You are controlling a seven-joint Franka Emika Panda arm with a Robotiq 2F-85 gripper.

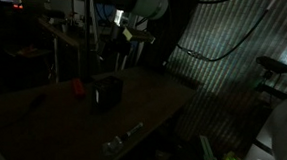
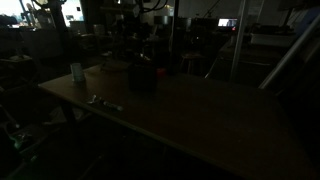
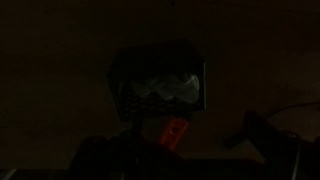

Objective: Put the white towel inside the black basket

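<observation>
The scene is very dark. The black basket stands on the wooden table in both exterior views. From the wrist camera I look down into the basket. A pale, rumpled patch, the white towel, lies inside its opening. I cannot make out the towel in either exterior view. My gripper hangs above and behind the basket. In the wrist view the gripper is open with nothing between its dark fingers.
A small red object lies close beside the basket. A silvery metal piece sits near the table edge, and a pale cup stands at a corner. Cluttered shelves and stands fill the background.
</observation>
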